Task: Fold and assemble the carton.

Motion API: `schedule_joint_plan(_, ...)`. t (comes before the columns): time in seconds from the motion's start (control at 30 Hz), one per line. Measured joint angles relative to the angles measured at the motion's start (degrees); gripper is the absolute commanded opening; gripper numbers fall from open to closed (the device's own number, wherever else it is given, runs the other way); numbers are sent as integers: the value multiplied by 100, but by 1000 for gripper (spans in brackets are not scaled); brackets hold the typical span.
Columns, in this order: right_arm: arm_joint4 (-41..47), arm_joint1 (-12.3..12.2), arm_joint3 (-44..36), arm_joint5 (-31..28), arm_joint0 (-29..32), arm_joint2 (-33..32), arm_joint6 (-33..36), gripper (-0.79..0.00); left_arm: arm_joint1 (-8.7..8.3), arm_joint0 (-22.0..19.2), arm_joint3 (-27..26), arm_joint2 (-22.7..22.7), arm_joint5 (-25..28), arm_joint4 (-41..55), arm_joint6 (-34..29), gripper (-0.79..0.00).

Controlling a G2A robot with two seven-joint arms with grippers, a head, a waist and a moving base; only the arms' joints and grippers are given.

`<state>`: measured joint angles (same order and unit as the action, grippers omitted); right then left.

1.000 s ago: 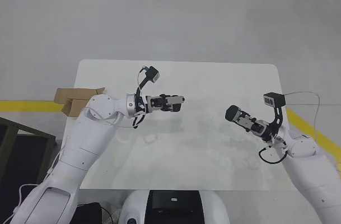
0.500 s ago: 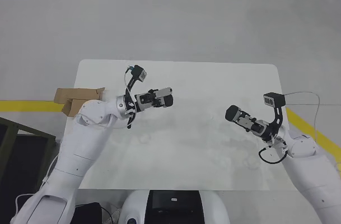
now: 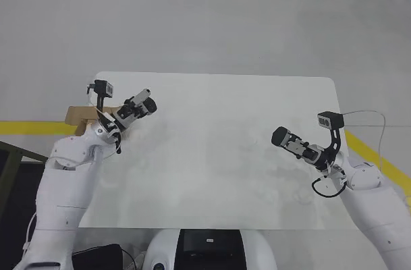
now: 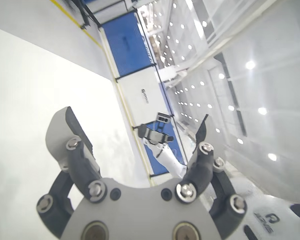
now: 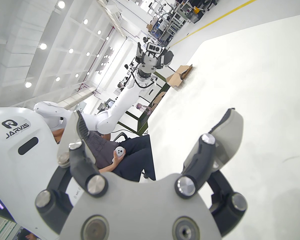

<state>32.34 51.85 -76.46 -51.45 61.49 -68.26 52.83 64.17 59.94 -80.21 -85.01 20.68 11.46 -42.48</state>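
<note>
We see the carton (image 3: pixel 80 115) as brown cardboard lying at the far-left corner of the white bench (image 3: pixel 218 94). It juts out past the bench's left edge, and the left arm crosses over part of it. From the right wrist view it looks partly folded, with flaps standing up, but we cannot tell how far.

The left fingers (image 4: pixel 65 126) are spread wide with nothing between them. They hang above the far-left part of the bench, just to the right of the carton and not touching it.

The right fingers (image 5: pixel 230 128) are also spread and empty. They are held above the right side of the bench, well apart from the carton.

A yellow line (image 3: pixel 16 127) runs along the floor to the left of the bench.
</note>
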Motion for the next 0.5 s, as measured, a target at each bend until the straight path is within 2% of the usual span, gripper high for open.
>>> schedule_joint_plan(0.1, 0, 0, 0, 0, 0, 0, 0, 0, -33, 288, -265, -207, -165, -360, 442, 0)
schedule_joint_plan(0.3, 0, 0, 0, 0, 0, 0, 0, 0, -85, 647, -422, -657, -150, -159, 737, 0)
schedule_joint_plan(0.5, 0, 0, 0, 0, 0, 0, 0, 0, -110, 744, -343, -909, 53, 464, 559, 0)
